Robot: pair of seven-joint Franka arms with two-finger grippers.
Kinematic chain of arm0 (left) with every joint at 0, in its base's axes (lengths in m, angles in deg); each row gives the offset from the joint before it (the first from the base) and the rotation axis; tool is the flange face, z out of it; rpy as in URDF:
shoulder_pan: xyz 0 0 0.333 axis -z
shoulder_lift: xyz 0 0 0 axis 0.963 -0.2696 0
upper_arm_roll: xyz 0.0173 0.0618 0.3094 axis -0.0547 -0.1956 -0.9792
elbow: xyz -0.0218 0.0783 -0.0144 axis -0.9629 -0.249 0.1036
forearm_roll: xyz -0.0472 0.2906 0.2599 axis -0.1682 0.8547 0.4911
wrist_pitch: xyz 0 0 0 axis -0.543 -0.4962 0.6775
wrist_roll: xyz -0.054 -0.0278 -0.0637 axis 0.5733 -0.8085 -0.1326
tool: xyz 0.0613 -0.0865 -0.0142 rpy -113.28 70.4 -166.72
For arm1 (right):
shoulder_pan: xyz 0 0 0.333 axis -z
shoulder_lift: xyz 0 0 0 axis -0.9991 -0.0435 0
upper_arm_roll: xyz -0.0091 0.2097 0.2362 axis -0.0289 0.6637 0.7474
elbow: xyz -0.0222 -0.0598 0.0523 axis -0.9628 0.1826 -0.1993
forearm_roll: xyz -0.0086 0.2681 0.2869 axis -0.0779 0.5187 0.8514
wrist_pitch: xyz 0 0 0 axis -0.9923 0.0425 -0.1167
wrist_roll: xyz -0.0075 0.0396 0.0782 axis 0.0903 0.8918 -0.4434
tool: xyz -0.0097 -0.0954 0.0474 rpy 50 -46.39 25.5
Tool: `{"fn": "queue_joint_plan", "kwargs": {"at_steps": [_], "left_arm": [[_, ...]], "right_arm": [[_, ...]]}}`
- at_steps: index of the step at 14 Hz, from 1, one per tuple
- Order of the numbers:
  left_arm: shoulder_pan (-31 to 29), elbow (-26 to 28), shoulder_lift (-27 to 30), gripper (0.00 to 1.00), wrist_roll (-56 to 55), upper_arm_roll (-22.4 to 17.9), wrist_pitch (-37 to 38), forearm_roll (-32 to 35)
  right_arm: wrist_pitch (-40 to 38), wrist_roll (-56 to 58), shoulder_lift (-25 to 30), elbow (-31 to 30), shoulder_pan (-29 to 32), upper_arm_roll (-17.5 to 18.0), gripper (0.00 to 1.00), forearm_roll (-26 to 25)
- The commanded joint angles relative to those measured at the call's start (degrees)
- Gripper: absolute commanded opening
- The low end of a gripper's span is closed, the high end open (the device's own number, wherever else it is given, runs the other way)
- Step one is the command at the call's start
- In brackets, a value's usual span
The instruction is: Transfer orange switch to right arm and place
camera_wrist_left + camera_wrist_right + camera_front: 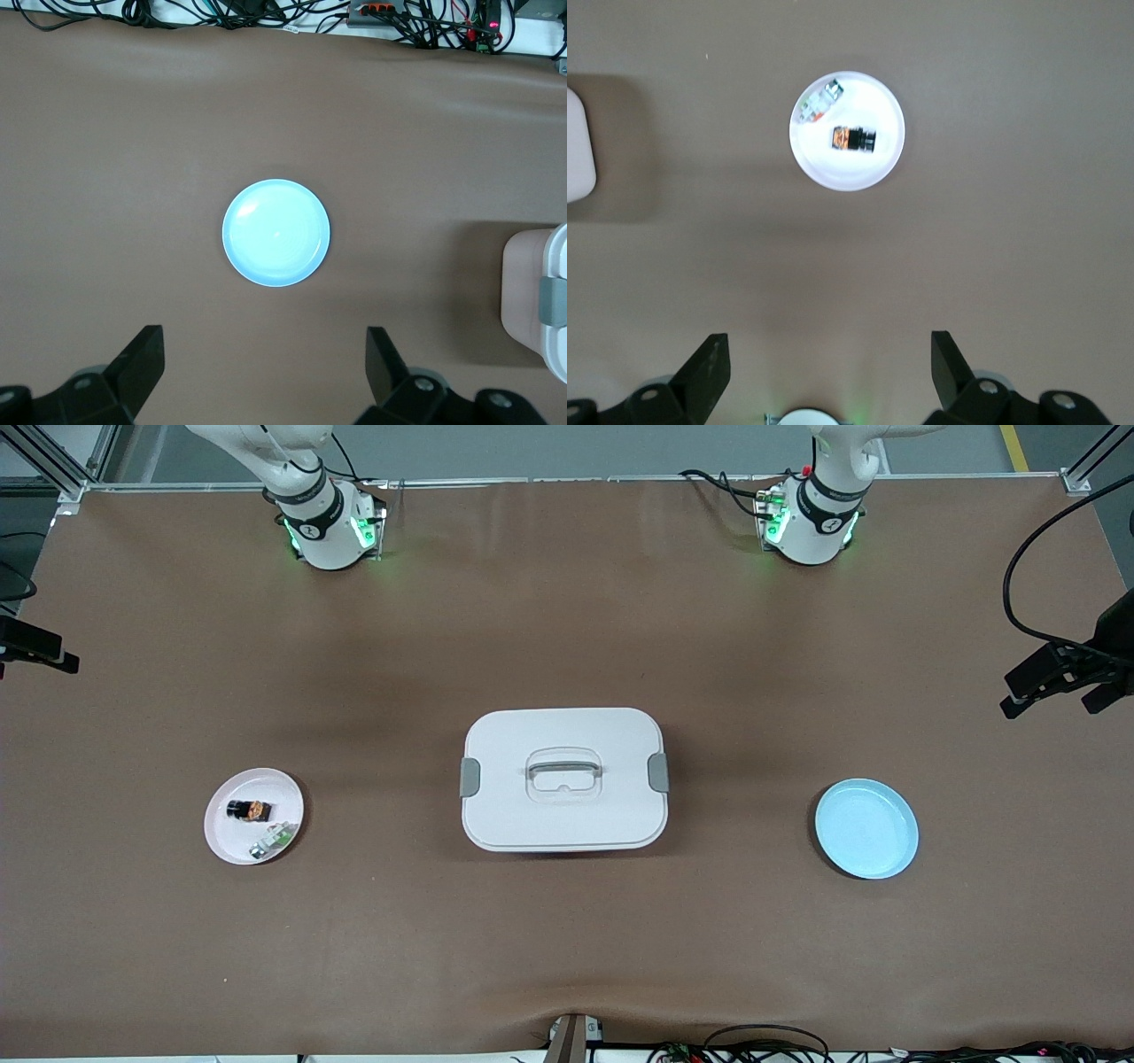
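Note:
The orange switch, a tiny black block with an orange middle, lies on a small white plate toward the right arm's end of the table. High above the table, my right gripper is open and empty over bare table by its own base, well apart from that plate. My left gripper is also open and empty, high over bare table beside a blue plate. Both grippers show in the front view; both arms wait, raised.
A small green-white-silver part shares the white plate. A white lidded box with a handle stands mid-table between the plates. My black grippers reach in at the table's ends. Cables run along the edge nearest the front camera.

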Motion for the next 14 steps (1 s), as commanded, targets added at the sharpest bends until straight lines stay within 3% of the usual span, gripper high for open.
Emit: {"fn": "queue_joint_plan", "kwargs": {"at_steps": [1,4,11,14], "left_arm": [[0.12,-1.04,0.15,1.0,0.94,0.54,1.43,0.38],[0.03,-1.04,-0.02,1.0,0.94,0.72,1.43,0.46],[0.03,-1.13,-0.29,1.0,1.03,0.72,1.43,0.55],[0.21,-1.13,-0.38,1.0,0.94,0.72,1.43,0.55]], "right_arm": [[-1.86,-0.61,0.82,0.15,-0.09,-0.02,1.0,0.18],[-1.6,0.09,0.91,0.33,-3.08,-1.96,1.0,-2.19],[0.77,0.27,4.51,-0.29,-3.35,-0.29,1.0,-2.37],[4.1,0.09,8.02,-4.66,-3.26,-0.29,1.0,-2.28]]}}
